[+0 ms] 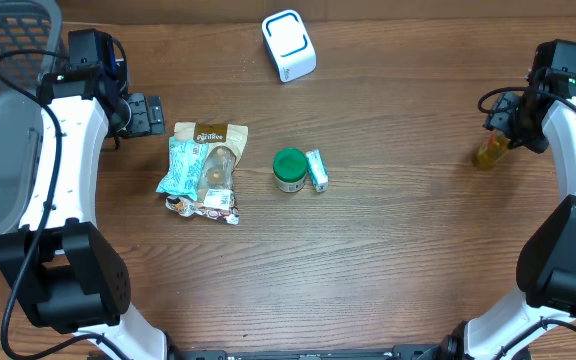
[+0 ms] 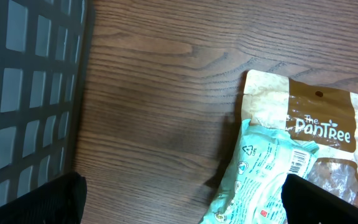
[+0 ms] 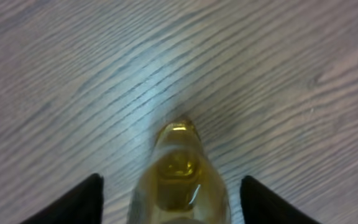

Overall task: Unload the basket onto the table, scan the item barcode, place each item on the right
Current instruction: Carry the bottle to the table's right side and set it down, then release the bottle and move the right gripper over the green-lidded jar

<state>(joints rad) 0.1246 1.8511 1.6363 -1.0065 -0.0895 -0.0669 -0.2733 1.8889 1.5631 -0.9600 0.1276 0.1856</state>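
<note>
1. Tabletop of brown grained wood [image 1: 398, 260] carries everything in view.
2. A small clear plastic bottle of yellow liquid [image 1: 489, 153] sits at the table's far right edge, well apart from the other goods. From overhead it slants away from the right arm's wrist.
3. The right gripper [image 3: 173, 205] stands around that bottle with its jaws apart. In the wrist view one dark finger [image 3: 73, 202] shows on each side, and bare table is visible between each finger and the bottle.
4. The white, rounded box-shaped barcode scanner [image 1: 288, 45] stands at the far middle of the table, well apart from the bottle.
5. The left gripper [image 2: 185, 202] hangs spread wide and holds nothing, just beside the pile at the left.
6. That pile is a brown and cream "The PanTree" pouch [image 2: 319, 112] with a pale teal printed packet [image 2: 260, 180] lying over its left part. The teal packet's barcode faces up.
7. Near the table's centre stands a round jar with a green lid [image 1: 289, 167], and a small teal and white box [image 1: 316, 170] lies touching or just beside it on its right.
8. A grey plastic lattice basket [image 1: 8, 60] fills the far left corner, beside the left arm.
</note>
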